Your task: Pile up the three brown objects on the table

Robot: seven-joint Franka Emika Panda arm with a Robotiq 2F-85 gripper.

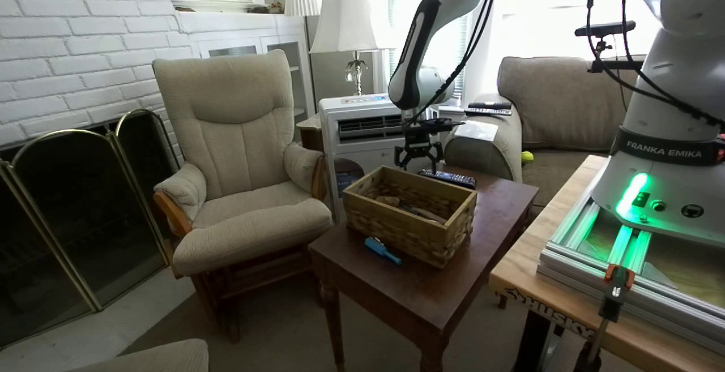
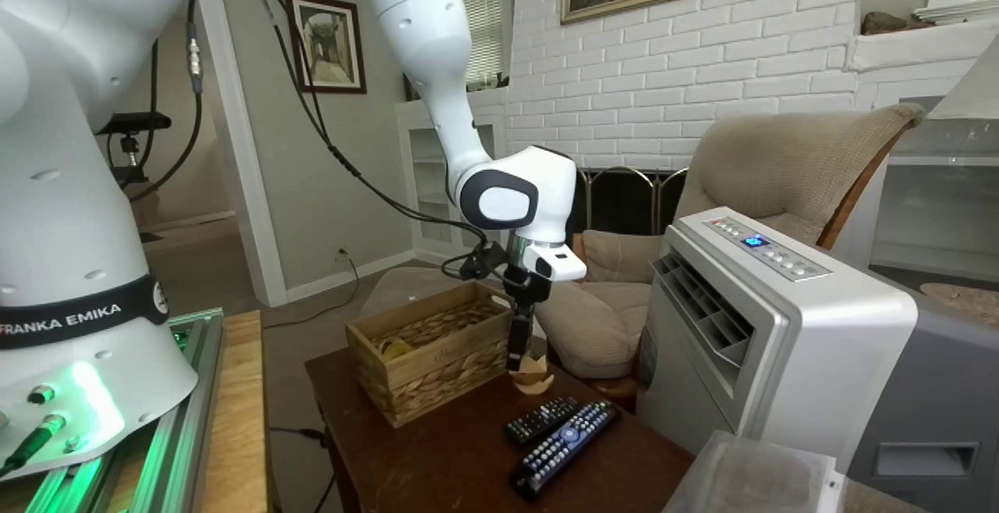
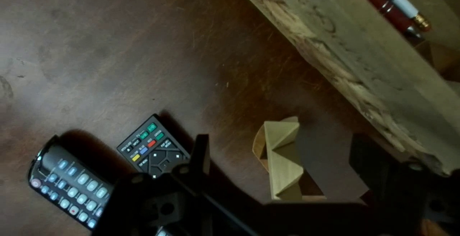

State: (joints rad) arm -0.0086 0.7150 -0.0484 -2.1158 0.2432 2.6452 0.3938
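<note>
Light-brown wooden pieces (image 2: pixel 530 378), one clearly zigzag-edged, sit on the dark reddish-brown wooden table (image 2: pixel 453 458), just beside the rectangular woven basket (image 2: pixel 456 392). Black tool (image 3: pixel 280 139) near them: released, fingers well apart in wrist view. A blue handled object (image 1: pixel 383 250) shows only in an exterior view; there the basket hides those pieces. Their number is hard to make out.

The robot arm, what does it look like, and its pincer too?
The arm is white, smooth and rounded, with dark trim near its end. Black cables run alongside it. A black band near the bottom reads FRANKA EMIKA, above a glowing green light. The pincer is black, with two fingers.
</note>
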